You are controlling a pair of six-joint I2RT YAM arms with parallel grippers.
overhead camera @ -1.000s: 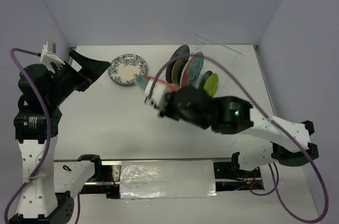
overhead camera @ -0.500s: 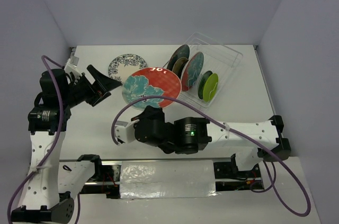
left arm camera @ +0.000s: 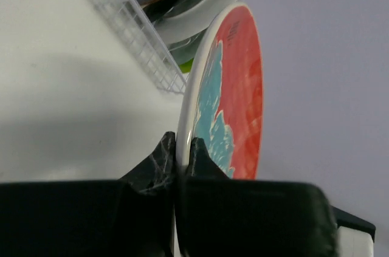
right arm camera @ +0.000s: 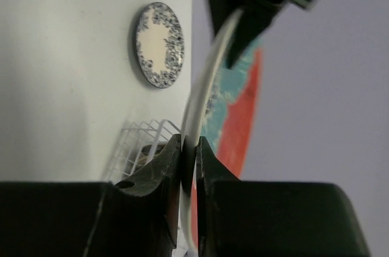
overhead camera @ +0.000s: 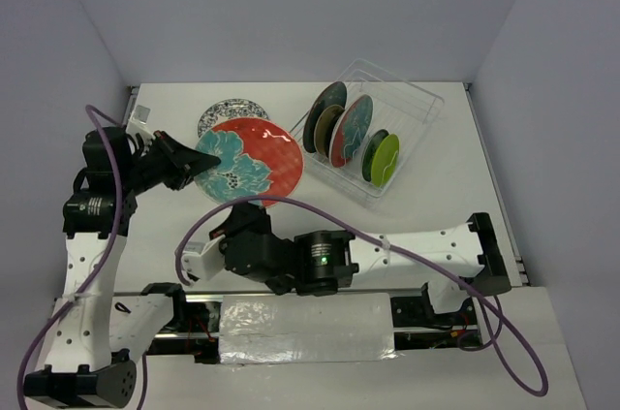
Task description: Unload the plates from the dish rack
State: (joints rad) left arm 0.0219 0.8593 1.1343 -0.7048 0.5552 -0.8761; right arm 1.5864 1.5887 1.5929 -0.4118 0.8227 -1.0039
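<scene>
1. Currently I have the red-and-teal plate (overhead camera: 254,156) held off the table (overhead camera: 446,202), out of the dish rack (overhead camera: 427,100) and to its left, painted face turned up toward the overhead camera.
2. Left gripper (left arm camera: 177,150): its fingers are pressed together on the plate's rim, one on each side of the white edge. From above, this grip sits on the plate's left edge.
3. Right gripper (right arm camera: 189,149): also clamped on the same plate, with the rim pinched between its two dark fingers. The overhead view puts this hold at the near edge of the plate, so both arms grip it at once.
4. On the table behind the held plate lies a blue-and-white patterned plate (overhead camera: 229,112), flat and partly covered from above by the red one.
5. In the rack, five plates stand on edge between the dividers: a dark patterned plate (overhead camera: 327,100) and a tan plate (overhead camera: 330,125) at the left end, then a teal plate with a red rim (overhead camera: 355,127), a dark green plate (overhead camera: 373,153) and a lime green plate (overhead camera: 387,159).
6. The rack itself sits at an angle toward the far right of the table.
</scene>
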